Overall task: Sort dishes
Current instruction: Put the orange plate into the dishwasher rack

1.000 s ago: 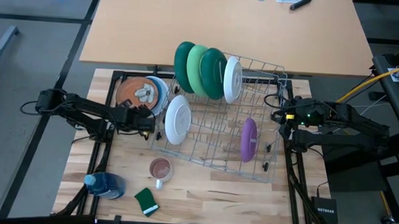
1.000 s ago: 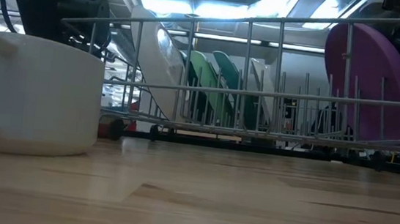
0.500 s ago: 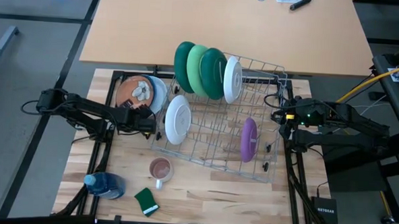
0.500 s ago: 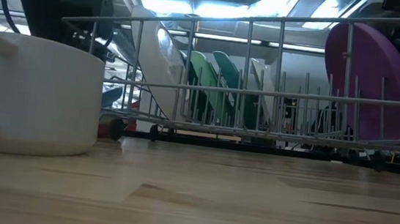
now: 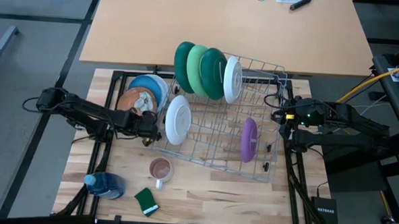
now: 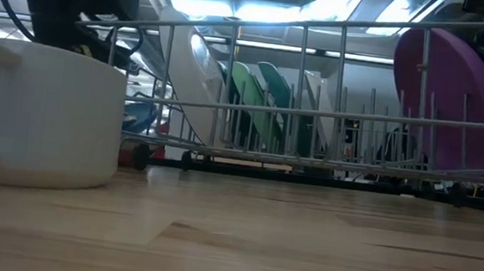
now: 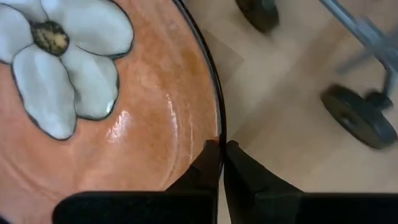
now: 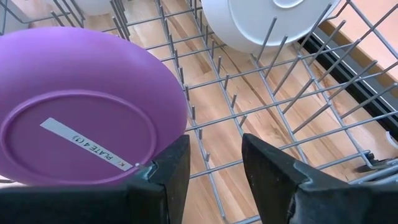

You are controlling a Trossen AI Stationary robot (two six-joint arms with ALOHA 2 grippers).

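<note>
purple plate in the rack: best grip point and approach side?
Grip the purple plate by its top rim, coming straight down from above. It stands on edge between the tines of the wire rack, so only the upper rim is free; the lower edge sits among the wires. The open right gripper is already beside it, so it looks the likelier arm.

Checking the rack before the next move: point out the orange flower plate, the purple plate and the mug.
orange flower plate (image 7: 124, 124): left wrist view, glazed face beside the petals.
purple plate (image 8: 81, 118): right wrist view, underside near its label.
mug (image 5: 160, 169): high view, brown inside.
</note>
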